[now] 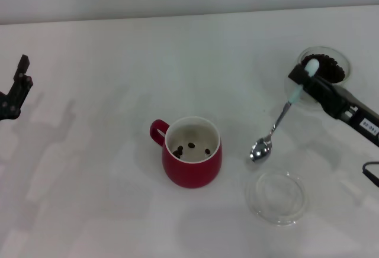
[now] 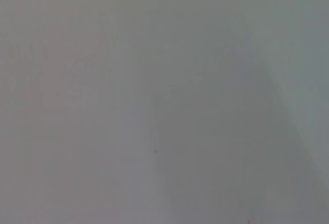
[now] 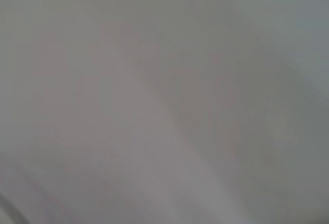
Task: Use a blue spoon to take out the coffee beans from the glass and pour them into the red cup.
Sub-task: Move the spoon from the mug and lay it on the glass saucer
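Red cup point(image 1: 192, 151) sits mid-desk point(image 1: 106, 122), a few coffee beans point(image 1: 192, 147) already inside. Right of it, your right gripper point(image 1: 303, 76) is clamped on the blue spoon point(image 1: 277, 122), its bowl looking empty. Swing it to the clear glass point(image 1: 324, 65) saucer in front. Left gripper point(image 1: 15, 89) is parked far left; its opening, can't tell.

The head camera is looking forward and down from above at the white table point(image 1: 89, 210) (whole workspace in frame). Both wrist cameras are showing only blank grey, sharing nothing recognisable with it.
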Action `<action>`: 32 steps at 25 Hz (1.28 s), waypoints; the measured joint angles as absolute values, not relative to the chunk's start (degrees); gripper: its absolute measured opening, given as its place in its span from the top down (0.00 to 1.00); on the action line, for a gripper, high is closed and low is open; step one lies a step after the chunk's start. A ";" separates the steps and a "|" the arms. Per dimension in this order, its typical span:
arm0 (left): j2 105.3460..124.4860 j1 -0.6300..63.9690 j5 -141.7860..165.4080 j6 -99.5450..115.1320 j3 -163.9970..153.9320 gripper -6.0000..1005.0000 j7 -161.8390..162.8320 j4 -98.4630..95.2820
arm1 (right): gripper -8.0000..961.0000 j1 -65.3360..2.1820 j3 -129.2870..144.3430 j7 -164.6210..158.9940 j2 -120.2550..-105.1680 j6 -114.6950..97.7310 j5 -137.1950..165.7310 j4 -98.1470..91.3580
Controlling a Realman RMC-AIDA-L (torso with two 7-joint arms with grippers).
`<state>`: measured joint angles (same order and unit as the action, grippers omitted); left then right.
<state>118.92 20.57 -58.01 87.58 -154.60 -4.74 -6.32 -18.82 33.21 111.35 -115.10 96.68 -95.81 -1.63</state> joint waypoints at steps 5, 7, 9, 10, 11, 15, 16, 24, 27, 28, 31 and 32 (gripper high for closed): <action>118.92 20.88 -58.42 87.43 -154.60 0.29 -4.87 -6.32 | 0.84 -17.06 33.56 112.44 -114.97 96.23 -95.44 -0.64; 118.92 20.92 -58.43 87.39 -154.60 0.29 -4.88 -6.28 | 0.84 -16.31 33.69 112.79 -114.93 95.79 -95.44 -0.62; 118.92 20.96 -58.44 87.37 -154.60 0.29 -4.89 -6.06 | 0.84 -15.45 33.85 113.30 -114.89 95.13 -95.44 -0.61; 118.94 20.94 -58.44 87.36 -154.60 0.29 -4.89 -5.97 | 0.84 -15.05 33.94 113.35 -114.87 94.68 -95.44 -0.61; 118.96 20.85 -58.45 87.36 -154.60 0.29 -4.90 -5.85 | 0.84 -14.61 34.00 113.35 -114.85 94.07 -95.44 -0.60; 119.00 20.58 -58.45 87.36 -154.60 0.29 -4.91 -5.74 | 0.84 -13.47 34.46 112.45 -114.77 92.18 -95.28 -0.58; 119.00 20.56 -58.45 87.35 -154.60 0.29 -4.92 -5.74 | 0.84 -13.30 34.67 112.05 -114.74 91.77 -95.08 -0.69; 119.01 20.48 -58.39 87.36 -154.60 0.29 -4.92 -5.71 | 0.84 -13.23 35.84 112.05 -114.84 90.07 -93.24 -0.19; 119.01 20.57 -58.29 87.36 -154.60 0.29 -4.92 -5.71 | 0.84 -13.37 36.23 112.13 -114.93 89.87 -93.19 -0.09; 119.00 20.60 -58.25 87.36 -154.60 0.29 -4.92 -5.71 | 0.84 -13.41 36.25 112.13 -114.95 89.68 -93.19 -0.07; 118.94 20.57 -58.26 87.36 -154.60 0.29 -4.92 -5.71 | 0.84 -13.47 36.29 112.14 -114.96 88.97 -93.16 0.04; 118.94 20.56 -58.28 87.36 -154.60 0.29 -4.92 -5.71 | 0.84 -13.48 36.21 112.14 -114.96 88.53 -93.16 0.25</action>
